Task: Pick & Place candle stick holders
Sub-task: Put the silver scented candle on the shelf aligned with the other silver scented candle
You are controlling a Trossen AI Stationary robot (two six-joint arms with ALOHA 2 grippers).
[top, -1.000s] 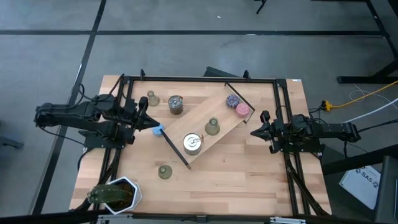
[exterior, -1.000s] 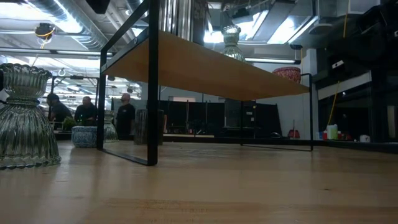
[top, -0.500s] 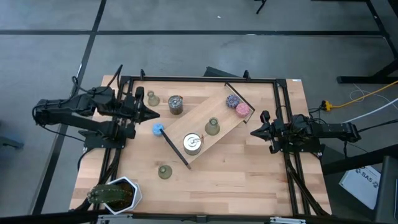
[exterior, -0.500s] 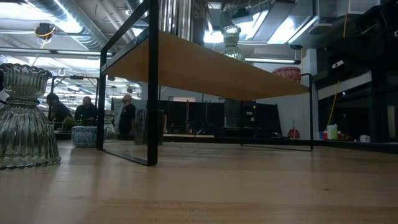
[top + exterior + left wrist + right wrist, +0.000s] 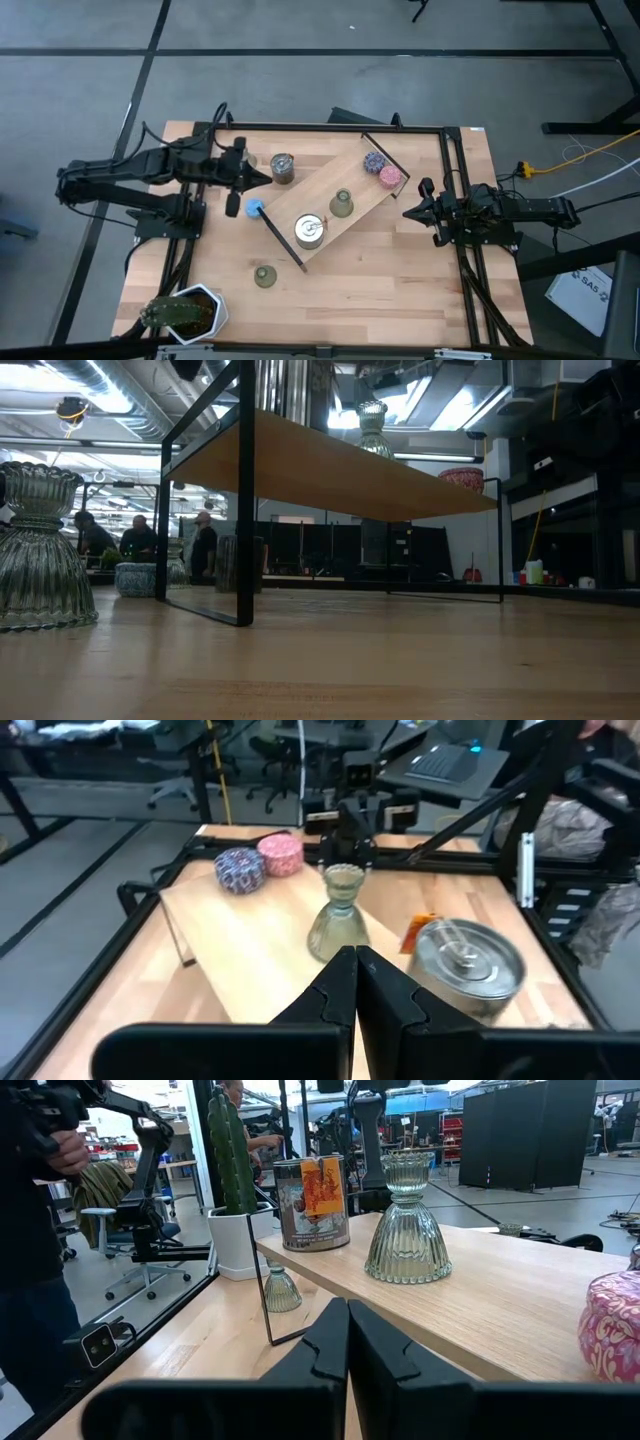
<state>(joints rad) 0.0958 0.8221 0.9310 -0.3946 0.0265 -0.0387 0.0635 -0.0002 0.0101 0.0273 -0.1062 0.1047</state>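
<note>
Two ribbed, greenish bell-shaped candle stick holders show in the high view. One stands on its wide base on the raised wooden shelf. The other stands on the table near the front. My left gripper is shut and hovers at the far left, pointing toward the shelf. In its wrist view the shut fingers aim at the shelf's holder. My right gripper waits shut at the table's right, level, beside the shelf. Its wrist view shows that holder too.
A silver tin and purple and pink pucks share the shelf. A dark tin and a small blue object lie by my left gripper. A cactus in a white pot stands at the near left corner. People stand beyond the table.
My left gripper has swung toward the table's right and far edge, toward the dark tin, tipping closer to level and staying shut. It now covers the spot where a third holder stood in view. No object has moved.
</note>
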